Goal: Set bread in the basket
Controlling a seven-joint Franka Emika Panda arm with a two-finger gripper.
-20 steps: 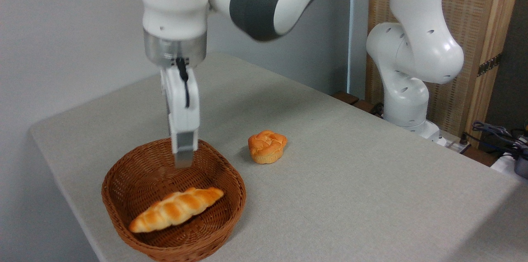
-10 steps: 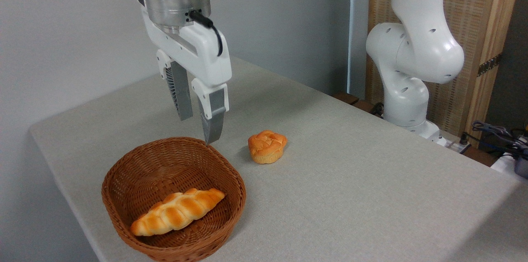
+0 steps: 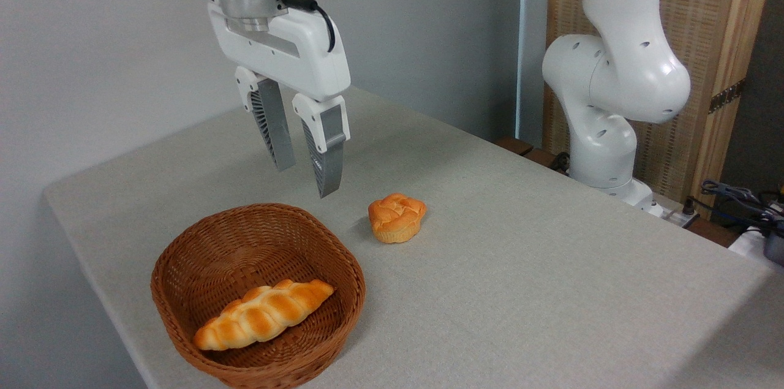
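The bread [image 3: 264,315], a golden-orange braided loaf with paler creases, lies flat inside the basket [image 3: 184,257], slanting from front left to back right; the basket, oval, reddish-brown woven wicker, sits upright near the bench's front-left corner

The scene is evenly and brightly lit by soft, diffuse light from above; no hard-edged shadows are cast. A faint, blurred shadow is seen on the table [image 3: 520,266] just left of the muffin-shaped bun [image 3: 396,217], and the inner wall of the basket [image 3: 184,254] is darkened on its left side. Mild glare is shown on the metal collar above the gripper [image 3: 306,181]. Focus is held across the basket and its surroundings, with slight softness and grain. The cables at the far right of the basket are rendered darker and less distinct.
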